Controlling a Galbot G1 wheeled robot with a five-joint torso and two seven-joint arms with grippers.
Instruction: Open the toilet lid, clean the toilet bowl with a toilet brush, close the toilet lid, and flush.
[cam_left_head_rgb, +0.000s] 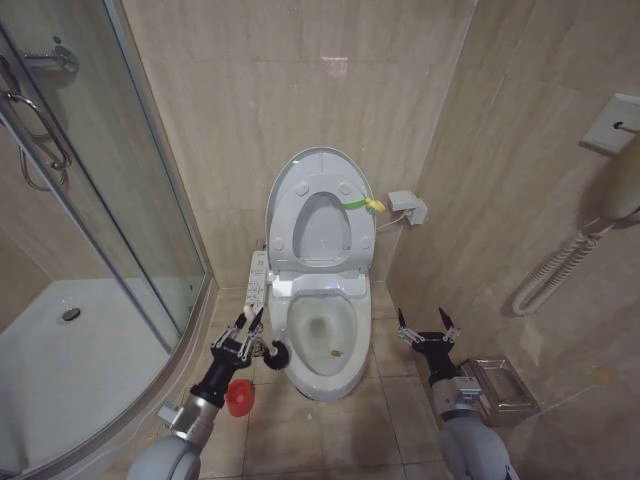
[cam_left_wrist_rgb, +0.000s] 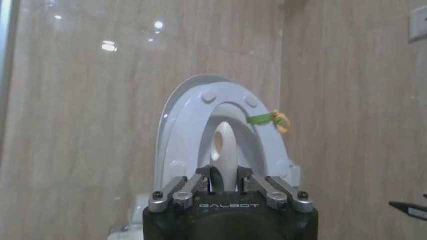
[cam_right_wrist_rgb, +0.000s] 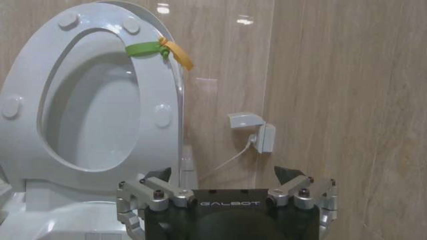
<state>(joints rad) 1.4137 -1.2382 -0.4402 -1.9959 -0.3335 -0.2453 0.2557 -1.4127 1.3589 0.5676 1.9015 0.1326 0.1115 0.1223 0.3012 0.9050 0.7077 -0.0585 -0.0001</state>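
Note:
The toilet lid (cam_left_head_rgb: 320, 158) stands raised against the back wall with the ring seat (cam_left_head_rgb: 288, 215) up in front of it, a yellow-green loop (cam_left_head_rgb: 360, 205) tied at the edge. The toilet bowl (cam_left_head_rgb: 348, 372) lies uncovered below. My left gripper (cam_left_head_rgb: 243, 325) hangs left of the bowl, shut on the toilet brush handle (cam_left_wrist_rgb: 223, 142). The dark bristle head (cam_left_head_rgb: 275, 352) is just outside the bowl's left side, above the floor. My right gripper (cam_left_head_rgb: 428, 325) hovers open to the right of the bowl. The left wrist view faces the lid (cam_left_wrist_rgb: 193, 95); the right wrist view shows the lid (cam_right_wrist_rgb: 93, 125) and my right gripper (cam_right_wrist_rgb: 223, 175).
A red cup holder (cam_left_head_rgb: 238, 397) sits on the floor below my left gripper. The button panel (cam_left_head_rgb: 257, 280) runs along the bowl's left side. A glass shower enclosure (cam_left_head_rgb: 120, 200) and white tray (cam_left_head_rgb: 60, 370) lie left. A wall box (cam_left_head_rgb: 410, 207), a corded handset (cam_left_head_rgb: 620, 190) and a metal wall holder are right.

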